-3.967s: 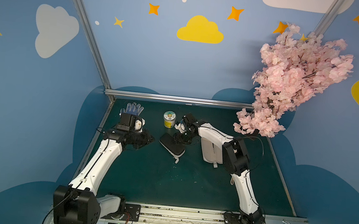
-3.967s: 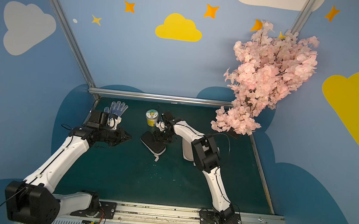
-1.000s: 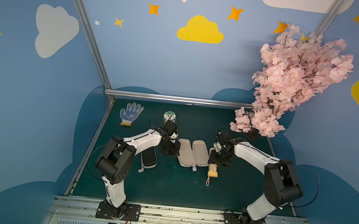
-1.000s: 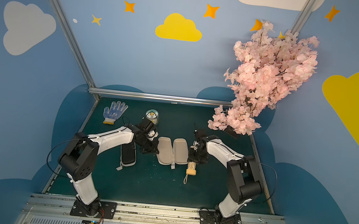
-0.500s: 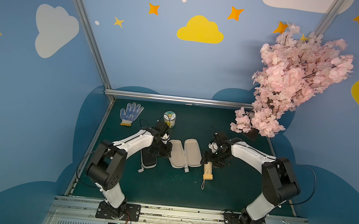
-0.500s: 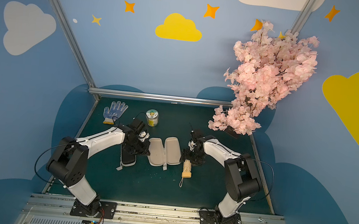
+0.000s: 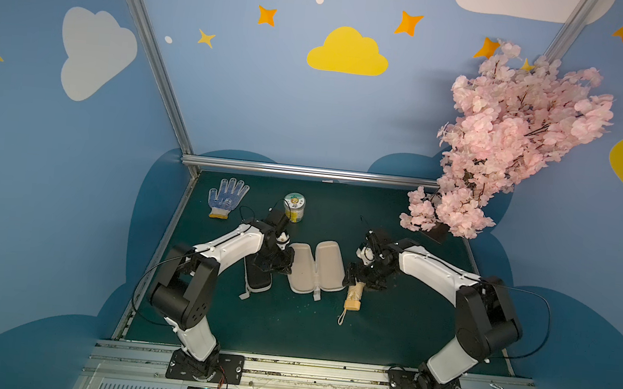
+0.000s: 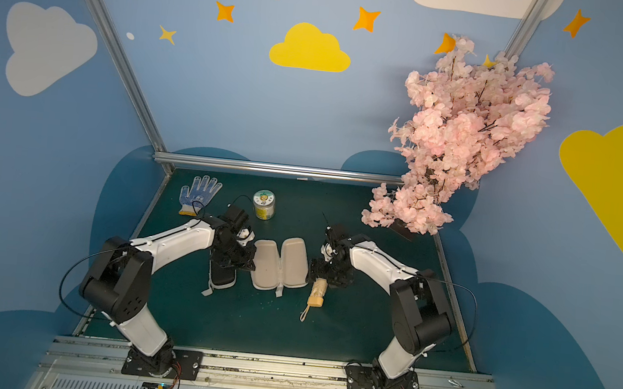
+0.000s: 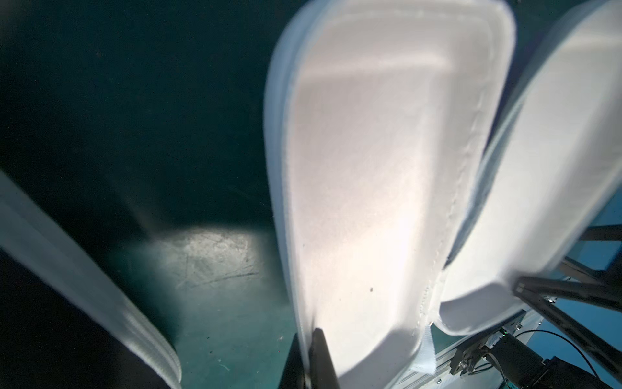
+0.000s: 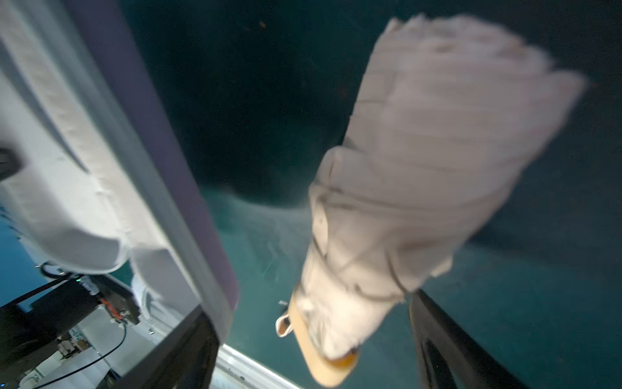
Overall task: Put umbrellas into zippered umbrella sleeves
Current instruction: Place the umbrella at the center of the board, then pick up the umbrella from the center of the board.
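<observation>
Just below centre in both top views, the open case lies lining-up on the green mat. The left gripper pinches the rim of its left half. To its right, the right gripper is spread around the beige umbrella, 1 finger each side. A black case lies at left.

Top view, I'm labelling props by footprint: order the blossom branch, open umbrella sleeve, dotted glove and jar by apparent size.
1. pink blossom branch, though it likely hangs nearer the camera
2. open umbrella sleeve
3. blue-dotted glove
4. green-lidded jar
</observation>
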`<action>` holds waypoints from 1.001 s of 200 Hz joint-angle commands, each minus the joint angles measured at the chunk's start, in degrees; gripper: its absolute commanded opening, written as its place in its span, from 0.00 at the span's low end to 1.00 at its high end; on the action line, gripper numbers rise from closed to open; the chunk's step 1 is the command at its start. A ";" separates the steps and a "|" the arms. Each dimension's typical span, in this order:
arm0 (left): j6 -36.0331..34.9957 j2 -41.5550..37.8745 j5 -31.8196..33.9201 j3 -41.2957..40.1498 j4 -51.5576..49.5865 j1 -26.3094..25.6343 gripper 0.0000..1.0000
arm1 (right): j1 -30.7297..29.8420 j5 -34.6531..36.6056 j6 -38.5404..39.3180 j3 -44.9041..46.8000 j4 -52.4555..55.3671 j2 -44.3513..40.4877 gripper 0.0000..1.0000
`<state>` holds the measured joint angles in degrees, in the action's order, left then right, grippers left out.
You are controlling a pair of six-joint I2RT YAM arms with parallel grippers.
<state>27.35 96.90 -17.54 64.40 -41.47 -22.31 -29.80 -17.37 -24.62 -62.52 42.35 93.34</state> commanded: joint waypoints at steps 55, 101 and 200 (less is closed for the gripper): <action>-1.53 0.03 7.10 1.77 -5.08 0.27 0.04 | 2.37 7.95 -0.55 -2.41 6.89 3.91 0.84; -0.69 -0.11 6.33 2.97 -5.79 -2.00 0.04 | 1.86 8.61 -1.13 -4.09 3.93 11.37 0.77; 2.48 0.83 4.54 6.55 -9.24 -4.41 0.05 | -5.18 8.03 1.96 -14.71 9.58 4.37 0.40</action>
<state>28.58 97.82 -10.94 70.61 -50.39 -26.79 -31.24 -6.85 -23.07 -71.94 49.89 99.39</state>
